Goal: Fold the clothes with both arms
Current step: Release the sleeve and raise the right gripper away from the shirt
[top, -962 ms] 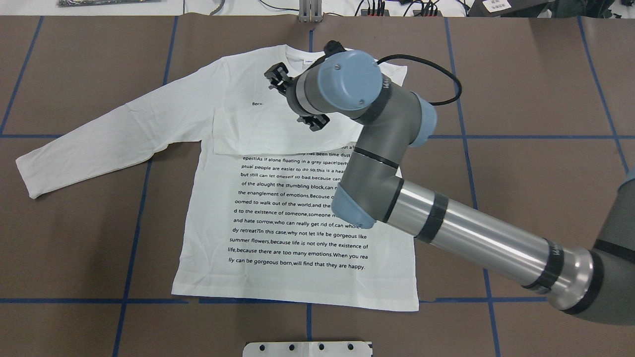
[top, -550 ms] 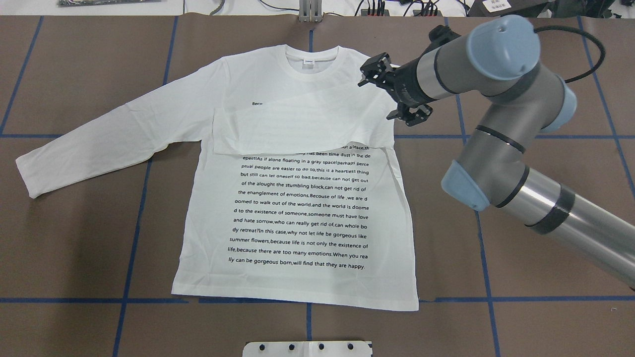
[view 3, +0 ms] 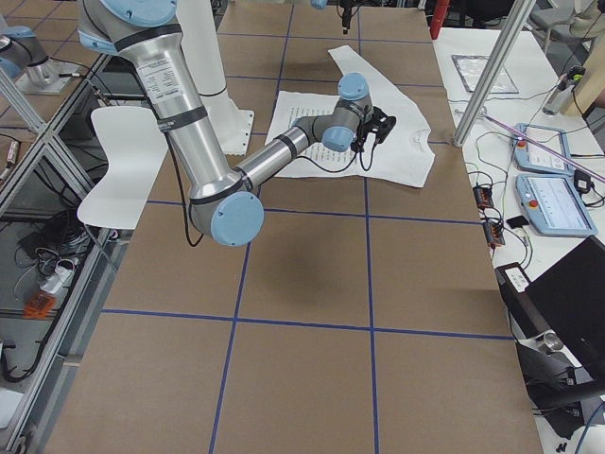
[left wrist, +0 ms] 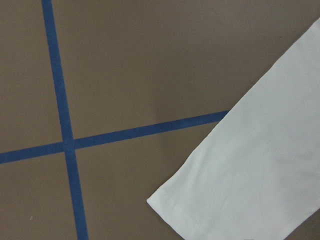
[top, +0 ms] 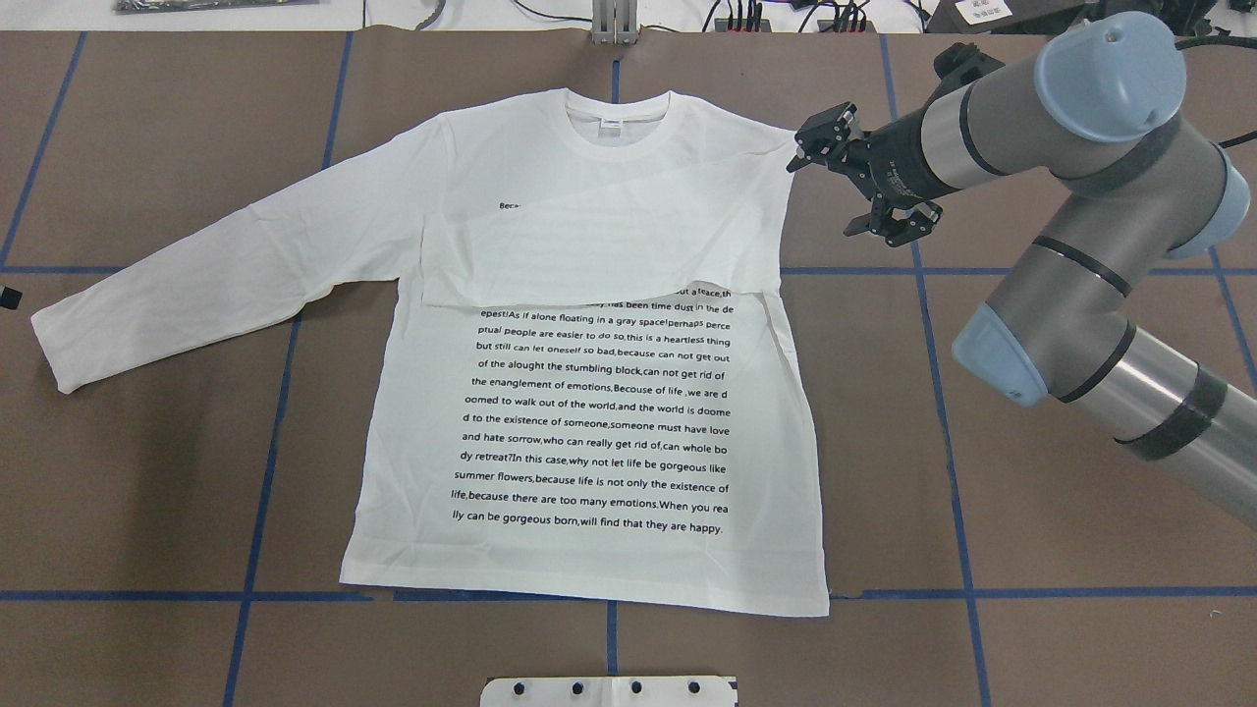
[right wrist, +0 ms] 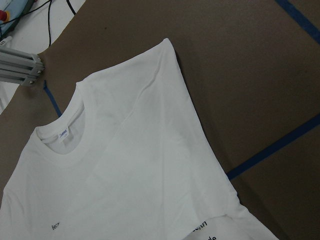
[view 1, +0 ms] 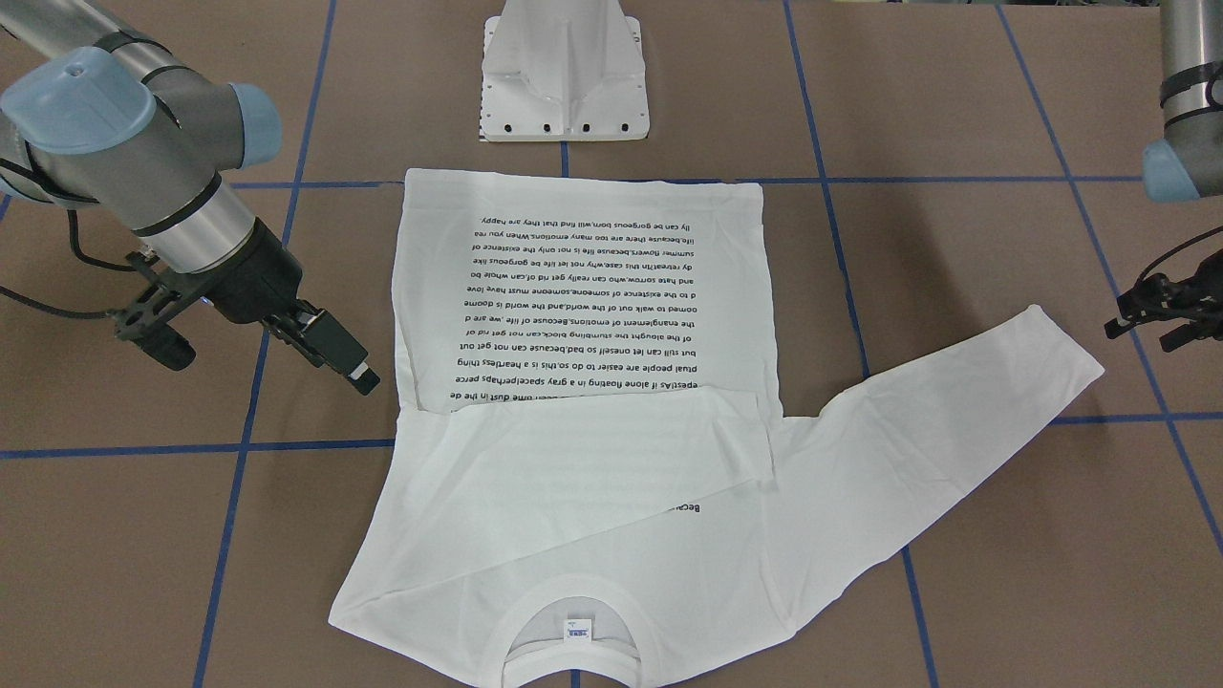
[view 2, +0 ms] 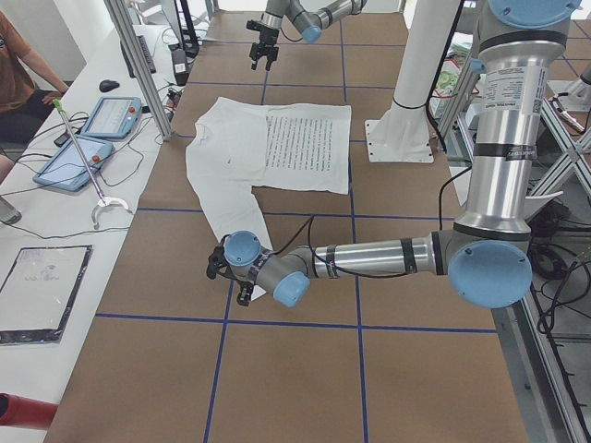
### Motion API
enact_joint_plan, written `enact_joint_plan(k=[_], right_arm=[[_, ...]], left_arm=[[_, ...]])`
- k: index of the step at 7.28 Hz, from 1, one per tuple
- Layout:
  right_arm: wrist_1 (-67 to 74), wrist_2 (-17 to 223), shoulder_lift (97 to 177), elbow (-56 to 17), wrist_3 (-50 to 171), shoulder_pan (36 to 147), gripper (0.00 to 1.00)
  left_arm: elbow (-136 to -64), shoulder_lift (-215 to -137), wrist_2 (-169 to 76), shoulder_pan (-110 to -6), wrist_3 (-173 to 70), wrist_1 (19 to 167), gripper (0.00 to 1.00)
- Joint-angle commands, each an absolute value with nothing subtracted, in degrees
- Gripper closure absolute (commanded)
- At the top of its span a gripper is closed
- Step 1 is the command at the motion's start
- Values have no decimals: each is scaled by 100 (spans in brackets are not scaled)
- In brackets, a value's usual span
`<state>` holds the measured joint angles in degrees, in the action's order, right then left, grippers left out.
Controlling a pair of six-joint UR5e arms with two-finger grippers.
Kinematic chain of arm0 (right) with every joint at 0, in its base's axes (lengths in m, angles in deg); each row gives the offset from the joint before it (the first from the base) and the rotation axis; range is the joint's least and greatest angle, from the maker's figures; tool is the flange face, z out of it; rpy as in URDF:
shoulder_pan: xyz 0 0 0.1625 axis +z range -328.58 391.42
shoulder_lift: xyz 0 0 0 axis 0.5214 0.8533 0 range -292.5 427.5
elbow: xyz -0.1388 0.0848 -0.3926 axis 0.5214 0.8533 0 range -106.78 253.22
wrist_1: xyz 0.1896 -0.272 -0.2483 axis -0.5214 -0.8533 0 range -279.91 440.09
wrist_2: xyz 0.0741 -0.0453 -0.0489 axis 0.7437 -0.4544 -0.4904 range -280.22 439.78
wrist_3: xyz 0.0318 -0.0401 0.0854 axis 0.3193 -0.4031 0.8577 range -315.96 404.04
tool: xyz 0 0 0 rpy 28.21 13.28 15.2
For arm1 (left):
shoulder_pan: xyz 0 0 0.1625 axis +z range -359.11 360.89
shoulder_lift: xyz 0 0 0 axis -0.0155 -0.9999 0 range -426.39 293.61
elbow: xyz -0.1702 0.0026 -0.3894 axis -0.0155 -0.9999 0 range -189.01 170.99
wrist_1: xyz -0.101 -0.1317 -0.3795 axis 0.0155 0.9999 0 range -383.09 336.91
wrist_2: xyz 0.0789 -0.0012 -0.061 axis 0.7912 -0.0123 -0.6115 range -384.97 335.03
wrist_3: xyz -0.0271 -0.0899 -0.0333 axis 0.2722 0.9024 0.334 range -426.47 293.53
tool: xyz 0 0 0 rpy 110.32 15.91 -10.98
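The white long-sleeved T-shirt [top: 589, 412] lies flat, text side up, collar [top: 617, 123] at the far edge. One sleeve is folded across the chest [top: 599, 245]. The other sleeve [top: 206, 285] lies stretched out to the overhead view's left. My right gripper [top: 837, 190] is open and empty, just beyond the shirt's shoulder; it also shows in the front view [view 1: 270, 371]. My left gripper [view 1: 1151, 325] hovers beside the stretched sleeve's cuff [left wrist: 240, 195], fingers apart and empty. The right wrist view shows the collar and shoulder [right wrist: 150, 115].
The white pedestal base [view 1: 564, 76] stands at the near table edge by the shirt's hem. Blue tape lines [top: 265, 462] grid the brown table. A bench with tablets [view 2: 88, 138] and metal posts [view 2: 138, 65] runs along the far side.
My right arm has swung back from over the shirt's chest to the right, off the shirt, gripper open throughout. The folded sleeve stays in place.
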<state>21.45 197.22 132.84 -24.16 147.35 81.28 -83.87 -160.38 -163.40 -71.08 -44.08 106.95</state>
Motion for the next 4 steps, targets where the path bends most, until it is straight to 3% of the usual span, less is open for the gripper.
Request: enact_joint_plan(k=[1,4], right_arm=[[2155,19694,13359,-2425,14723,8126,2],[2155,19658,13368,-2434,14732,8117,2]], left_arm=[[-8240,-16157,-15894,-6767,-4099,10708,18],[-8047,-16166,-15628,-6591,-4080,10760,21]])
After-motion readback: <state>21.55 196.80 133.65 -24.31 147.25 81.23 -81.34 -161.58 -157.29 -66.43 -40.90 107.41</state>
